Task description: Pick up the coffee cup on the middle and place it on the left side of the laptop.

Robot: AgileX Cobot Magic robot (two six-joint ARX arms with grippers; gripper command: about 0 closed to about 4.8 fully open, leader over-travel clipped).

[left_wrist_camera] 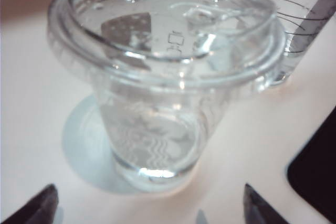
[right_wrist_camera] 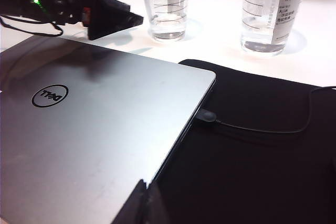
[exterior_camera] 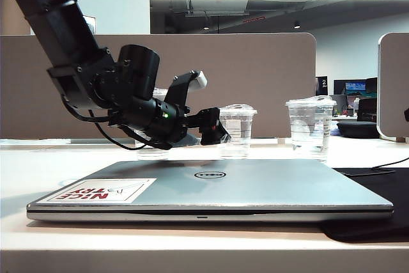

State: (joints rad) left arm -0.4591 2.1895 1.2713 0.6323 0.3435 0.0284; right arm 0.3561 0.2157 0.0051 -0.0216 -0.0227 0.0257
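Observation:
The coffee cup [exterior_camera: 237, 130], the middle one of three, is clear with a clear lid and stands on the table behind the laptop [exterior_camera: 255, 183]. The left wrist view shows the cup [left_wrist_camera: 157, 103] close up, with a faint round print on its side. My left gripper [exterior_camera: 214, 133] hangs over the laptop's far edge, just left of the cup. It is open, with its dark fingertips [left_wrist_camera: 44, 203] wide apart and the cup beyond them, untouched. My right gripper [right_wrist_camera: 145, 203] is shut and empty off to the right of the closed silver laptop [right_wrist_camera: 105, 129].
A wider clear cup with a white sticker [exterior_camera: 311, 126] stands right of the middle one. Another cup [exterior_camera: 153, 151] is mostly hidden behind the left arm. A black mat [right_wrist_camera: 252, 156] with a cable [right_wrist_camera: 252, 127] lies right of the laptop. A partition stands behind.

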